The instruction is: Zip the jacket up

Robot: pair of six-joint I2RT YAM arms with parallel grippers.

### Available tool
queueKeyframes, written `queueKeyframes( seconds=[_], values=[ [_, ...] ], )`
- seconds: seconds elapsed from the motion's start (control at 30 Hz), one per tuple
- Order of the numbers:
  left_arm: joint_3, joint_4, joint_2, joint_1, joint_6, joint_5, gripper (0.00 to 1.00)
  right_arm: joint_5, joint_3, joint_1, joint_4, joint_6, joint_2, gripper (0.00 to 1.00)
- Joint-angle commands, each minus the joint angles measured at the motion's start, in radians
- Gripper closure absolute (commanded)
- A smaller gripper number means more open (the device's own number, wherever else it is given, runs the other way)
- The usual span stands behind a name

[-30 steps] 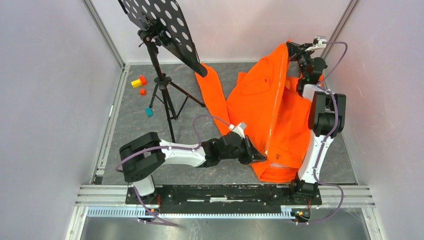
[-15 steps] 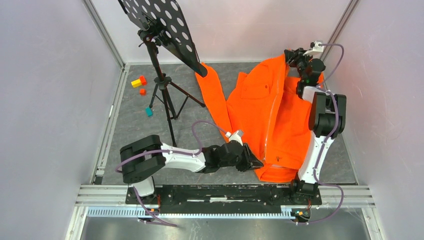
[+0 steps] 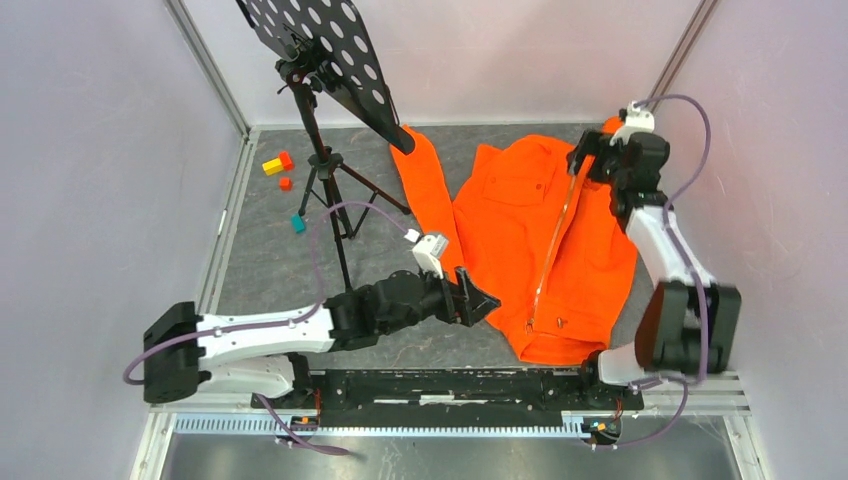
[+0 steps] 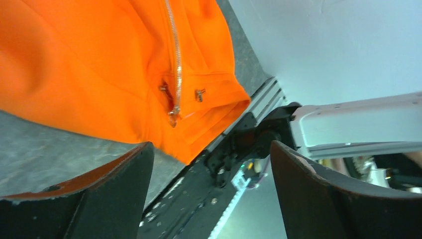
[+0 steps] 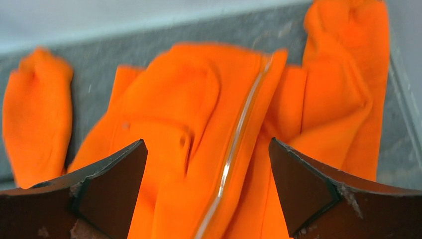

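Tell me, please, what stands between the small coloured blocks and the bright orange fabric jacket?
A black perforated music stand on a tripod, in the top external view.

Orange jacket (image 3: 520, 240) flat, zipper (image 3: 552, 240) closed

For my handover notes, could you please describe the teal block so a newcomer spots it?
Find the black music stand on the left. Beside its tripod legs lies the teal block, alone, apart from the warm-coloured blocks farther back.
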Motion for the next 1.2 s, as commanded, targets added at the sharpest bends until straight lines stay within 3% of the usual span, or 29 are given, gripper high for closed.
queueKeyframes(
  seconds=[0.0, 0.13, 0.27, 0.4, 0.5, 0.73, 0.97, 1.17],
  values=[
    [-0.078, -0.069, -0.164, 0.004, 0.318, -0.059, 0.07, -0.001, -0.176, 0.060, -0.217, -0.134, -0.266, 0.02],
    [-0.272, 0.031, -0.387, 0.005, 0.374, -0.079, 0.08, -0.059, -0.224, 0.070, -0.317, -0.156, -0.524, 0.02],
    [-0.424, 0.031, -0.659, 0.005, 0.438, -0.159, 0.09, -0.119, -0.120, 0.070, -0.396, -0.149, -0.675, 0.02],
    [-0.446, -0.061, -0.922, 0.005, 0.595, -0.266, 0.09, -0.070, -0.062, 0.070, -0.383, -0.137, -0.821, 0.02],
    [-0.386, -0.063, -1.032, 0.004, 0.794, -0.316, 0.07, -0.038, -0.096, 0.070, -0.297, -0.128, -0.946, 0.02],
    [-0.049, -0.065, -0.926, 0.005, 1.198, -0.277, 0.03, 0.022, -0.137, 0.070, -0.121, -0.137, -1.139, 0.02],
    [0.220, -0.001, -0.781, 0.004, 1.332, -0.224, 0.00, 0.100, -0.186, 0.070, 0.000, -0.122, -1.231, 0.02],
    [0.346, 0.025, -0.733, 0.004, 1.394, -0.140, 0.00, 0.168, -0.262, 0.070, 0.035, -0.133, -1.303, 0.02]
  ],
)
